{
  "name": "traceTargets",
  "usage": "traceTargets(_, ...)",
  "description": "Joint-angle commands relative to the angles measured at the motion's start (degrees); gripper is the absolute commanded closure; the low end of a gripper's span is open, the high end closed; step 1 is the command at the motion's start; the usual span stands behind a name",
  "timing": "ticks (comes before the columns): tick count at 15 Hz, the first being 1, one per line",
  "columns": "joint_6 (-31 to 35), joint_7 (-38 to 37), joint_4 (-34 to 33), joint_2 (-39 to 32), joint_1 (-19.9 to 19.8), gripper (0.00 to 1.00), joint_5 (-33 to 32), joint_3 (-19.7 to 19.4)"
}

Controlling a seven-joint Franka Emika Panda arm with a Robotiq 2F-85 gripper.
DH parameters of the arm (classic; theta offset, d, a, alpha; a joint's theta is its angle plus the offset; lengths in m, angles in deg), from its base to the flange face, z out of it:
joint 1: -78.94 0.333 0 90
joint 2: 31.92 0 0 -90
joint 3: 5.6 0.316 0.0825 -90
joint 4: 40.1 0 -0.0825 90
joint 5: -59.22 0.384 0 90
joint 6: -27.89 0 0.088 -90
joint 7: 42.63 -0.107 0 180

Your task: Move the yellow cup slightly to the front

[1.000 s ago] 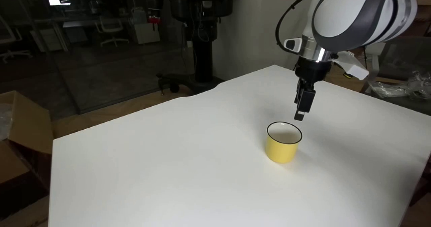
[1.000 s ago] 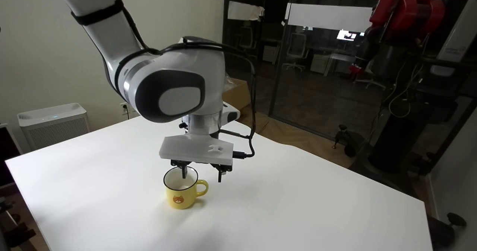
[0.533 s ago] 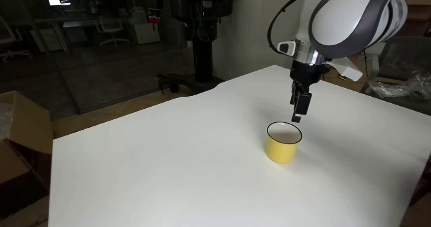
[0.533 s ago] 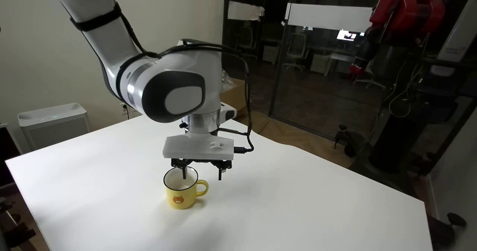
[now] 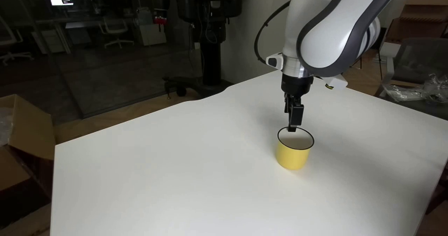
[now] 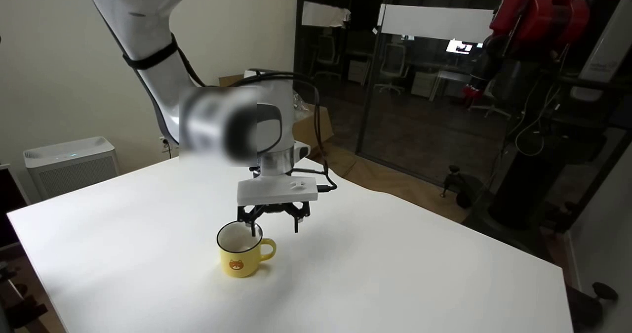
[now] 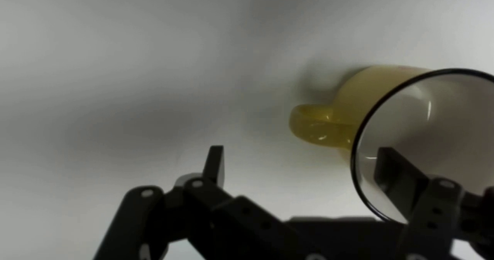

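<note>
The yellow cup (image 6: 239,250) stands upright on the white table (image 6: 419,259); in the wrist view, with 12 at the top, it lies at 3 o'clock, its handle (image 7: 322,130) pointing to 9. The gripper (image 6: 275,233) hangs at the cup's 2 o'clock in an exterior view, its fingers (image 7: 397,175) spread well apart and holding nothing. One overlaps the cup's mouth; whether its tip is below the rim cannot be told. The step looks like lining up a pinch across the wall near the handle. Done well, the arm would sink straight down with the wall between the fingers, close gently because the glossy side may slip, then shift the cup a little, keeping it level. Which way is front, the views do not settle. The table is plain and softly shadowed; beyond it, in an exterior view, are a glass partition (image 6: 400,101) between 12 and 2 o'clock, a red robot (image 6: 548,17) at 2, a cardboard box (image 6: 307,129) at 12 and a white grilled unit (image 6: 74,174) at 9.
</note>
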Motion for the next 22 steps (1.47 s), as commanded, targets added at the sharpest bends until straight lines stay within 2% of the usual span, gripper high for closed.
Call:
traceTargets(1,-3.3,-1.6,-6.0,-4.4,1.1,0.00,-2.7,0.1)
traceTargets(2,-3.7,-1.6,-6.8,-5.2,1.3,0.25,-2.8,0.2)
traceTargets(4,-4.5,-1.2,-8.0,-6.1,1.3,0.33,-3.4,0.6)
traceTargets(13,-4.9,0.1,-9.7,-7.5,1.6,0.97,-5.2,1.7)
traceTargets(16,-5.0,1.8,-9.3,-7.4,1.1,1.00,-5.3,2.7)
traceTargets(17,-4.3,1.1,-8.2,-6.9,0.9,0.90,-4.9,2.4)
traceTargets(21,-4.3,1.8,-8.2,-6.9,0.9,0.90,-5.1,2.6)
traceTargets(22,-4.3,1.8,-8.2,-6.9,0.9,0.97,-5.1,2.6)
